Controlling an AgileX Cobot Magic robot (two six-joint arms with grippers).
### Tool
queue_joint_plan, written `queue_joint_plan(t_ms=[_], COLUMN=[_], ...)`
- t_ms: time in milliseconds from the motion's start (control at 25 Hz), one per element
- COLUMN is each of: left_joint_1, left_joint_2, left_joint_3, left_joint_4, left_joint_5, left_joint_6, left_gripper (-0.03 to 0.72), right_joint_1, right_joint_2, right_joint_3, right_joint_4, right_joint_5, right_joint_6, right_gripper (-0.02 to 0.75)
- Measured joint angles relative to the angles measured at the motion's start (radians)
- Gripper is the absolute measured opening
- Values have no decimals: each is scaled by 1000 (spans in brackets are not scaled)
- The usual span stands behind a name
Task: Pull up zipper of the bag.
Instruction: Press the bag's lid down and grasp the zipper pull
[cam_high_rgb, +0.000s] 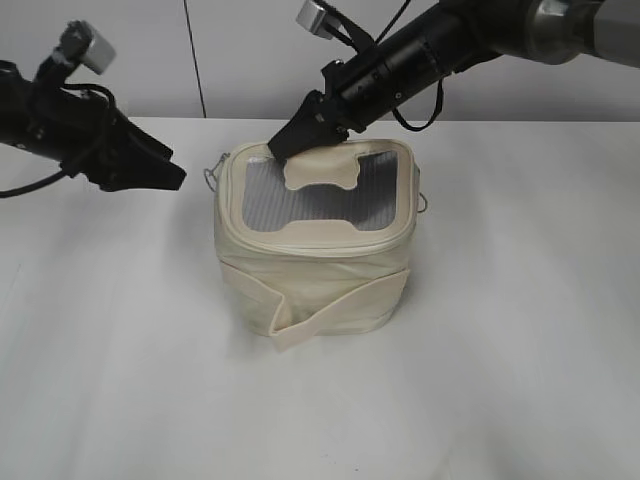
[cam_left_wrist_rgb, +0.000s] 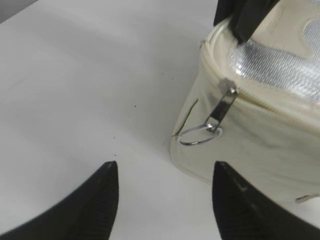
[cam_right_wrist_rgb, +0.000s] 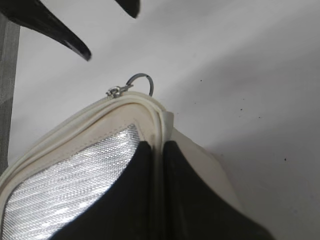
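Right now your right gripper (cam_high_rgb: 290, 143) pinches the bag's (cam_high_rgb: 315, 262) back rim; your left gripper (cam_left_wrist_rgb: 165, 200) hangs unclenched, the zipper (cam_left_wrist_rgb: 220, 111) ring just ahead. Next, I judge, you close on that ring.

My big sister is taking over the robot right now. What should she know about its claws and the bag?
Left claw: open, empty, hovering above the white table, pointing at the silver ring pull that hangs from the slider at the bag's far left corner.
Right claw: fingers close together on the rim of the small boxy cream faux-leather bag, at its far top edge, steadying it.
The bag stands upright in the middle of the table.
Done: bag braced.
Left: grip the ring pull with the left claw and draw the slider along the cream zipper track.
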Motion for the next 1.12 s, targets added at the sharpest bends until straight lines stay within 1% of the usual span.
queue_joint_plan(t_ms=[160, 280, 480, 640, 760, 920, 1000, 1080, 1120], left_joint_1=[-45, -86, -143, -164, -172, -175, -175, -175, -175], left_joint_2=[58, 62, 62, 62, 62, 62, 62, 62, 62], left_joint_3=[-23, -24, -24, -24, -24, -24, -24, -24, -24], left_joint_4=[29, 33, 33, 38, 46, 49, 50, 53, 53], left_joint_5=[-48, -116, -212, -250, -256, -253, -248, -236, -230], left_joint_6=[96, 144, 183, 201, 205, 208, 208, 208, 208], left_gripper=[460, 460, 460, 452, 405, 380, 353, 278, 215], right_joint_1=[0, 0, 0, 0, 0, 0, 0, 0, 0], right_joint_2=[0, 0, 0, 0, 0, 0, 0, 0, 0], right_joint_3=[0, 0, 0, 0, 0, 0, 0, 0, 0], right_joint_4=[0, 0, 0, 0, 0, -1, -1, -1, -1], right_joint_5=[0, 1, 1, 1, 1, 1, 1, 1, 1], right_joint_6=[5, 6, 10, 12, 14, 14, 15, 15, 15], right_gripper=[46, 45, 45, 45, 45, 45, 45, 45, 45])
